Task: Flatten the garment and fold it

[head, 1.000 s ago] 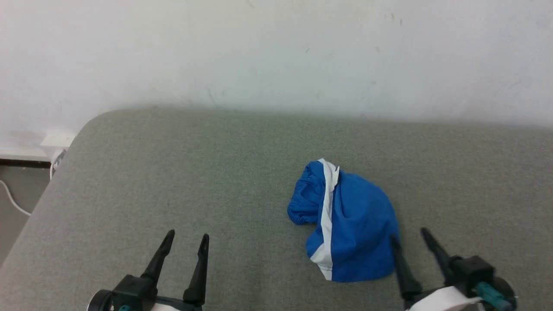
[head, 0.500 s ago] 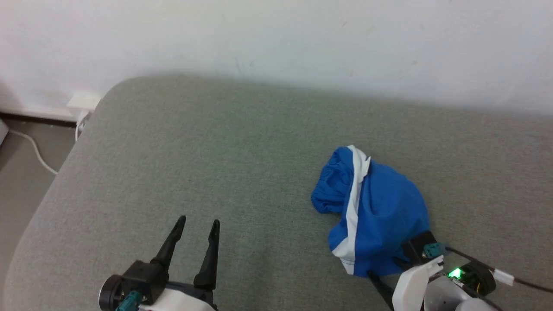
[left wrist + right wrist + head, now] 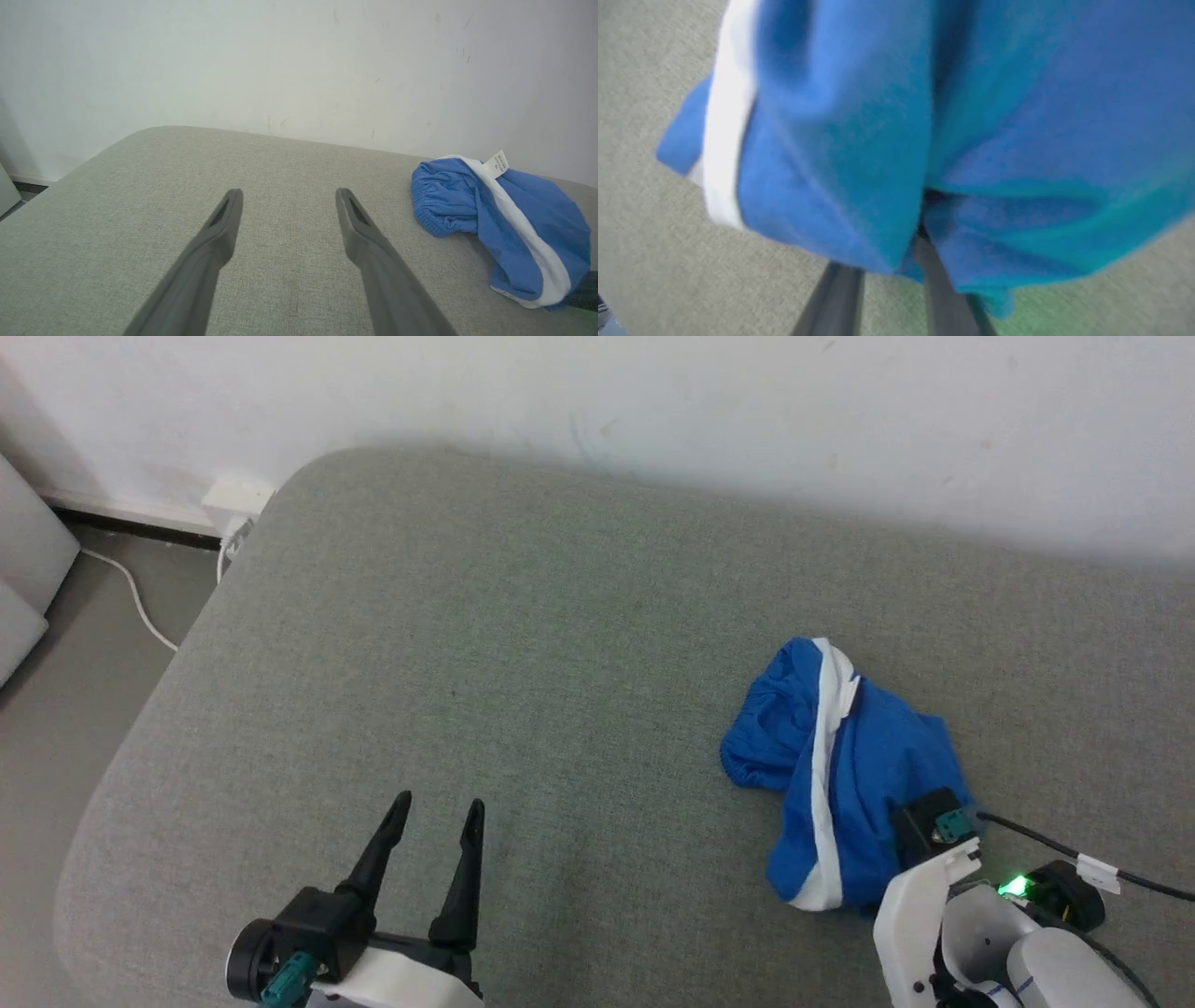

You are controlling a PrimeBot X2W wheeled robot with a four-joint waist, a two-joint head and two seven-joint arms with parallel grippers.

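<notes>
Now the head camera has swung, so the grey cushioned surface (image 3: 560, 663) and the wall (image 3: 653, 392) sit differently in its picture than a second ago; that shift is the camera's, not theirs. The real change is on the right. A second ago the right gripper (image 3: 883, 280) stood just beside the near edge of the garment (image 3: 840, 775) with its fingers spread and bare. At present the right arm reaches over the garment's near right edge, and the cloth covers the fingertips. The garment, rounded and smooth before, is bunched up on its right side.

In the right wrist view, blurred blue cloth drapes over both dark fingers (image 3: 840, 298), and a fold dips into the gap between them. The tips are hidden, so I cannot tell whether the jaws have pinched the cloth or stand apart around it.

The left gripper (image 3: 440, 800) hovers at the lower left as before, fingers spread wide, holding nothing and well apart from the garment.

The garment lies crumpled on the right part of the surface, its white stripe (image 3: 822, 747) running down it and a small white label (image 3: 496, 163) sticking up at the far end.
</notes>
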